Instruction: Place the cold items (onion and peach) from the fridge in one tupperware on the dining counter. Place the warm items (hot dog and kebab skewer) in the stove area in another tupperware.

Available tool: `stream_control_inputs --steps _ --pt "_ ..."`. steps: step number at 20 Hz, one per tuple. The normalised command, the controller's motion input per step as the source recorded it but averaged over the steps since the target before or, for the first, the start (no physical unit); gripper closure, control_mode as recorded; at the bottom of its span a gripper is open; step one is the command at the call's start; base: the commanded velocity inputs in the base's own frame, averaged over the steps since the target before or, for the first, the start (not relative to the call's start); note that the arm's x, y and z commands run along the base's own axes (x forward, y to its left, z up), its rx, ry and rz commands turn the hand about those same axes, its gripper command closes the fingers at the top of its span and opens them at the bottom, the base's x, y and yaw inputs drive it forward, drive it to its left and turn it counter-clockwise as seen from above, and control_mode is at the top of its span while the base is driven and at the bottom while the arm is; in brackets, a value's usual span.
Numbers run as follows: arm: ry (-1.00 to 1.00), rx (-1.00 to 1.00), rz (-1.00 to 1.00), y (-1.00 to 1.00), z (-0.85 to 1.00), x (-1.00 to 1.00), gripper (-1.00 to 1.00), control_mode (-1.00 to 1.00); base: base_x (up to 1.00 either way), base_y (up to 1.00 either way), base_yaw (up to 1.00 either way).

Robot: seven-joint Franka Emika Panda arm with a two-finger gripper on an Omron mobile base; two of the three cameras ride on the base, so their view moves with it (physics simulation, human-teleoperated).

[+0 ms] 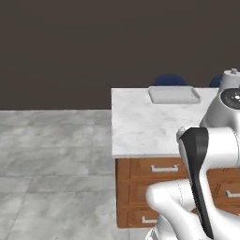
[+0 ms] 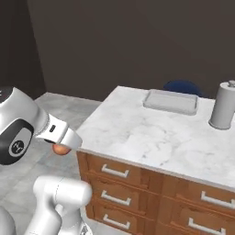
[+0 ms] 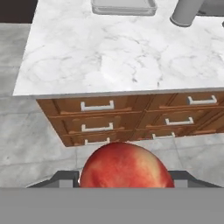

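Hand view: peach (image 3: 126,165) sits at bottom centre, filling the gap between the end effector (image 3: 124,177) tips, so the jaws are clamped on it, held fairly wide because the fruit is round and big. Right base view shows the same peach (image 2: 59,149) as a small orange-red bit under the white hand (image 2: 58,134) at mid left, carried off the desk edge and roughly level w/ the desk top. Prob. held out there for transport: cold item heading to a container, not yet over the surface.

Target looks like the tupperware (image 3: 124,6), a shallow clear tray at top centre of hand view, on the far side of the marble desk (image 3: 109,57). Same tray at upper centre of left base view (image 1: 174,94) and upper right of right base view (image 2: 170,101).

Room: desk surface between near edge and tray is bare, open run. Near edge overhangs the wooden drawers (image 3: 100,122); fruit needs to clear that lip. Grey cylinder (image 2: 223,106) stands right of the tray, apart from it; approach from the left side of frame keeps away from it. Blue chair back (image 2: 182,86) behind the desk, no concern.
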Motion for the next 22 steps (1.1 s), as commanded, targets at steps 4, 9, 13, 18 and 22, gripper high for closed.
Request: stream_control_inputs --steps 4,9,13,18,22 --pt "0.0 0.0 0.0 0.0 0.0 0.0 1.0 1.0 0.18 1.0 -0.48" --pt "0.0 0.0 0.0 0.0 0.0 0.0 1.0 1.0 0.05 1.0 -0.44" --pt "0.0 0.0 0.0 0.0 0.0 0.0 1.0 1.0 0.12 1.0 -0.46" --pt "0.0 0.0 0.0 0.0 0.0 0.0 1.0 1.0 0.15 1.0 -0.47" --pt "0.0 0.0 0.0 0.0 0.0 0.0 1.0 1.0 0.31 1.0 -0.48"
